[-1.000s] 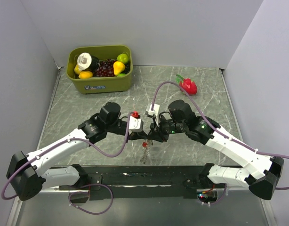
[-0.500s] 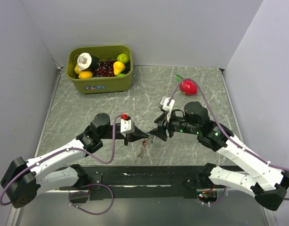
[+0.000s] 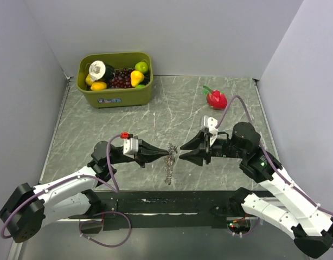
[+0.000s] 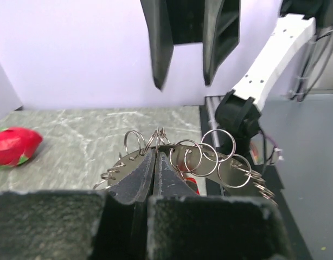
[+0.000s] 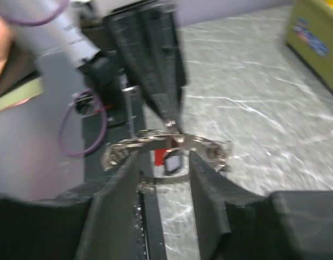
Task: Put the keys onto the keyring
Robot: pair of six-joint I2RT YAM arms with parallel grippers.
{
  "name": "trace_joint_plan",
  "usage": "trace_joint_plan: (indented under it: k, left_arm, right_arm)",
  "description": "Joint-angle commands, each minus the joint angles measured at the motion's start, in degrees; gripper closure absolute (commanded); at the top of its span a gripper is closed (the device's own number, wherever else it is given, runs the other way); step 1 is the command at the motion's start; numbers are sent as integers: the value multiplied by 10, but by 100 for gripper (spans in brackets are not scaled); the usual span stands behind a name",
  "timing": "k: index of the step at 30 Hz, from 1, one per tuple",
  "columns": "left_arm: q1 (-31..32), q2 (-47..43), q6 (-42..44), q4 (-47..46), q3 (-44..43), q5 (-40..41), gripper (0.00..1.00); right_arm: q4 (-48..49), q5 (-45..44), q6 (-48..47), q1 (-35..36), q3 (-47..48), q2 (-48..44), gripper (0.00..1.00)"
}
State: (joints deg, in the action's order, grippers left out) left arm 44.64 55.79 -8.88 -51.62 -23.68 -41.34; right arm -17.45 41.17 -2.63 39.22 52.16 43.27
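Observation:
My left gripper [image 3: 165, 153] is shut on the keyring [image 3: 171, 152], a metal piece carrying several wire rings [image 4: 202, 157]. In the left wrist view its jaws [image 4: 155, 155] are pressed together on that piece. Keys [image 3: 168, 174] dangle below it; a red key head [image 4: 192, 183] shows under the rings. My right gripper [image 3: 181, 152] faces it from the right, open, its tips just short of the ring. In the right wrist view the keyring [image 5: 169, 141] lies across the gap of the right gripper [image 5: 164, 157], with a red key head [image 5: 160, 158] hanging there, blurred.
A green bin [image 3: 115, 81] of toy fruit stands at the back left, its corner showing in the right wrist view [image 5: 315, 38]. A red toy fruit [image 3: 216, 99] lies at the back right [image 4: 12, 146]. A black rail [image 3: 172, 203] runs along the near edge.
Both arms have drawn apart and upward. The right gripper has let go and opened, moving right. The left gripper still holds the keyring, now higher.

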Motion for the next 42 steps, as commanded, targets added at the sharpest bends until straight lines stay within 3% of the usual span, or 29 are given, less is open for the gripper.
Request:
trace_joint_plan:
  k: [1,11,14,20,30,38,42]
  left_arm:
    - [-9,18,-60,-110,-20,-59,99]
    - [-32,48,-70,-36,-79,-136,99]
    - [-39,48,-32,87,-114,-126,99]
    - [-50,42,0,242,-155,-110,99]
    - [-61,17,4,275,-134,-114,99]
    - [-68,27,10,296,-147,-129,99]
    - [-68,27,4,262,-140,-144,99]
  right_arm:
    - [22,93,-4,-5,7,25,60]
    - [29,141,-9,-10,14,69,73]
    - [40,140,1,-22,3,74,73]
    - [83,160,21,-58,-30,77,67]
    - [128,201,41,-92,-58,79,54]
    - [121,312,33,-93,-43,139,67]
    - [166,337,58,-92,-45,147,69]
